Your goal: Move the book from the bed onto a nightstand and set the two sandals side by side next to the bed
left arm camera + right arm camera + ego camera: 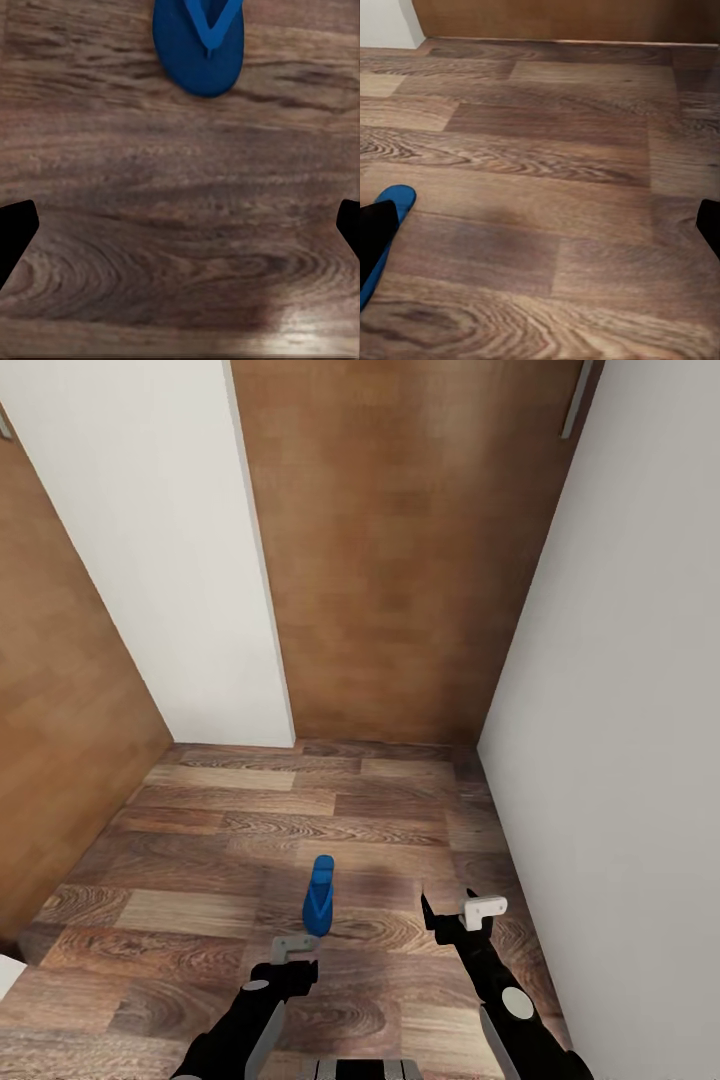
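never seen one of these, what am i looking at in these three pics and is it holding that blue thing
It is a simulated two-armed robot on wheels. The big picture comes from a camera on its head, looking down at a wood-plank floor in a narrow corner between white walls and brown wooden panels. The two black arms at the bottom are its own, with the left claw and the right claw at their ends.

The other two pictures come from cameras near each claw, looking along its fingers; the black shapes at the edges are the finger tips.

The blue thing is a sandal lying flat on the floor just ahead of the left claw. Nothing is held: both claws are open, and the sandal lies apart from them.
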Robot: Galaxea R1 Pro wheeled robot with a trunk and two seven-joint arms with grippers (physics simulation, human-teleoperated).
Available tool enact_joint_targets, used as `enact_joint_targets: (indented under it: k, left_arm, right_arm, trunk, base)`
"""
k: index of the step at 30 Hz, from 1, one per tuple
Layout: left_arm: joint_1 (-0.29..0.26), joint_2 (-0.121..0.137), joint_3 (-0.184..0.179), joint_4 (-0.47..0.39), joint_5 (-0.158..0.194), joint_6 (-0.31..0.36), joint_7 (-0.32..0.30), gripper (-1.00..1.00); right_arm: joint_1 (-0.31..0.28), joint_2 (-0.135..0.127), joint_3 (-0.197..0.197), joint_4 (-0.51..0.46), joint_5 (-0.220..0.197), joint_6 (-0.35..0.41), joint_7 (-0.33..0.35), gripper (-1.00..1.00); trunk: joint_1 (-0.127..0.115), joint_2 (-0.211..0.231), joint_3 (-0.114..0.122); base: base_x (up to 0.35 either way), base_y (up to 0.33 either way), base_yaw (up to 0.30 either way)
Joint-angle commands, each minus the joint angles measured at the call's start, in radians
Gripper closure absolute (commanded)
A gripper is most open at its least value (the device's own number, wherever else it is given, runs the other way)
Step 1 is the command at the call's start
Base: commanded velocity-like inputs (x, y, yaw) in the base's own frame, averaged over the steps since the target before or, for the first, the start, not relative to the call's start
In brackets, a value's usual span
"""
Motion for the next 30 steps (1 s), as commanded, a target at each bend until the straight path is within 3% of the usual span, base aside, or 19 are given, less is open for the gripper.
enact_joint_targets:
  k: [1, 20, 30]
  left_arm:
    - [0.0, 0.0, -0.001, -0.002, 0.0, 0.006, 0.003, -1.0]
    - [0.0, 0.0, -0.001, -0.003, 0.0, 0.006, 0.004, -1.0]
    - [0.0, 0.0, -0.001, -0.005, 0.0, 0.006, 0.006, -1.0]
  right_arm:
    - [0.0, 0.0, -0.001, 0.001, -0.001, -0.003, 0.004, -1.0]
    - [0.0, 0.0, -0.001, 0.0, -0.001, -0.003, 0.004, -1.0]
    - [0.0, 0.0, -0.001, 0.001, -0.001, -0.003, 0.004, -1.0]
  trunk:
    - [0.0, -0.001, -0.005]
    - [0.009, -0.005, -0.078]
    - [0.009, -0.005, -0.078]
  base:
    - [0.0, 0.0, 0.0]
    - [0.0, 0.0, 0.0]
    - [0.037, -0.002, 0.0]
